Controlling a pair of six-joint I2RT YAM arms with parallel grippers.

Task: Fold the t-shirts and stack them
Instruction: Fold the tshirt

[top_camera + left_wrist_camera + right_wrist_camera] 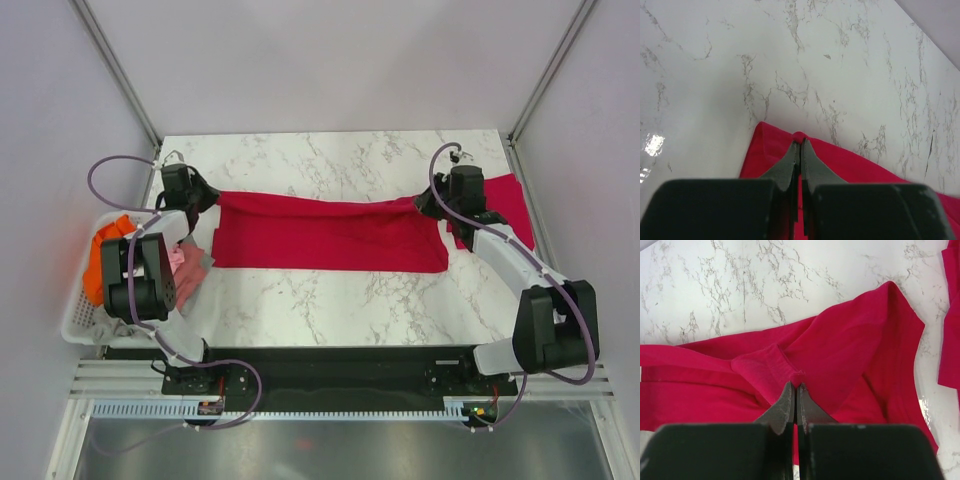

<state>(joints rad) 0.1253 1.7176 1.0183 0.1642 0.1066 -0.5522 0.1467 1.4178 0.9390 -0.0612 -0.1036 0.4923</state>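
A crimson t-shirt [330,232] lies stretched in a long band across the marble table. My left gripper [208,196] is shut on its left end; in the left wrist view a nub of red cloth [799,136] pokes out past the pinched fingertips [790,157]. At the band's right end my right gripper [428,205] is shut on a fold of the same shirt [850,355], with the cloth bunched at the tips [789,397]. A second red t-shirt [508,205] lies at the far right behind the right arm, its edge also showing in the right wrist view [951,320].
A white basket [82,322] at the table's left edge holds orange cloth [100,255] and pink cloth [188,272], partly behind the left arm. Grey walls and metal posts enclose the marble table [330,300] on three sides.
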